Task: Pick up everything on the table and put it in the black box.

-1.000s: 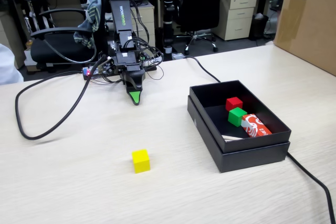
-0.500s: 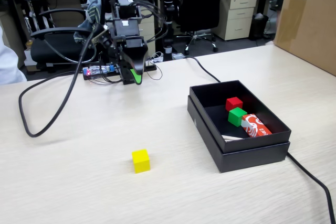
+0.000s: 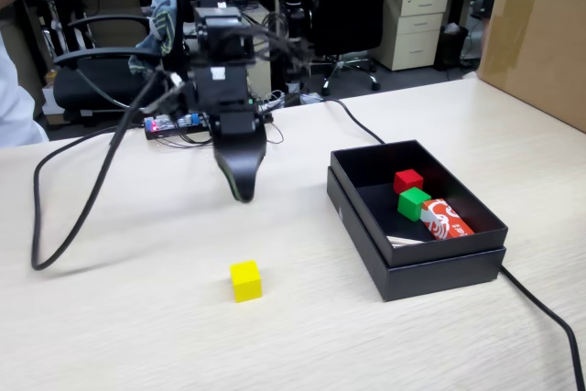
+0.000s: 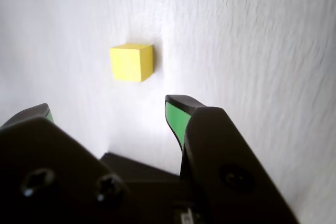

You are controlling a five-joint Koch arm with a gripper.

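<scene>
Yellow cube alone on the table, left of the black box.
Gripper hangs above and behind it, jaws parted, empty; seemingly off-centre, so descending may nudge the cube aside.

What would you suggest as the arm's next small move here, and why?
Probably lower the hand forward onto the yellow cube. The cube is the only item left on the table, while the black box already holds the others. In the wrist view the hand is open and empty, with the cube just ahead of its gap.
</scene>
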